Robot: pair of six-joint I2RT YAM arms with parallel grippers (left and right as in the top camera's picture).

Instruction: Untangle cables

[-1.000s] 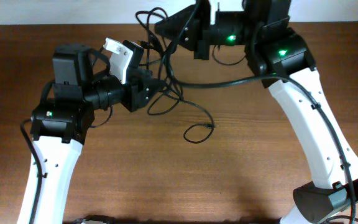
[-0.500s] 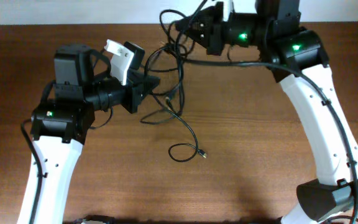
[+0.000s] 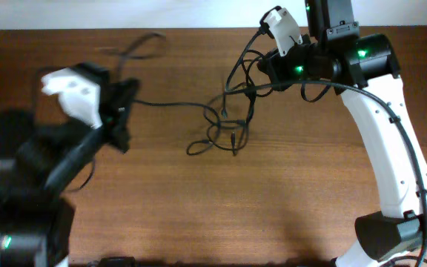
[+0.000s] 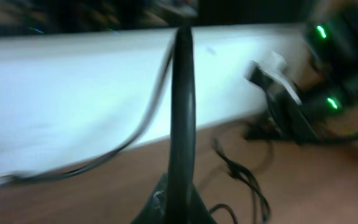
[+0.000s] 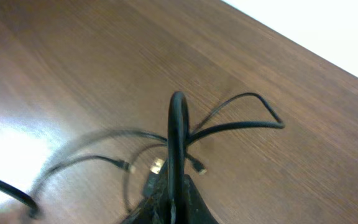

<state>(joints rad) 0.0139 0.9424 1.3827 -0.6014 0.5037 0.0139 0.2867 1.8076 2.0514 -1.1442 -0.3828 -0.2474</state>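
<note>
The two arms have pulled apart. A second ago both grippers sat close together near the top centre of the overhead view, with the cables bunched between them. Now the left gripper (image 3: 121, 111) has swung out to the left of the frame, blurred by motion, and the right gripper (image 3: 262, 70) has gone to the upper right.

One cord (image 3: 173, 105) is now drawn out in a long, nearly straight run from the left gripper to the tangle (image 3: 224, 132) at the centre of the frame. The loose loop that trailed lower on the table (image 3: 310, 215) half a second ago has been taken up into that tangle. Several strands rise from it to the right gripper. Whether the tangle rests on the wood or hangs just above it cannot be told.

In the left wrist view the fingers are pressed into a single blade, so the left gripper (image 4: 183, 37) looks clenched on a cord that runs off to the lower left against the white wall (image 4: 73, 93). In the right wrist view the right gripper (image 5: 177, 102) is likewise closed, with strands of the cables (image 5: 241, 127) fanning out from beside it.

The spread has lengthened one cord, which counts as progress, but the crossings remain gathered in the middle. Pulling harder may cinch them tighter instead of freeing them, so the job looks far from done
</note>
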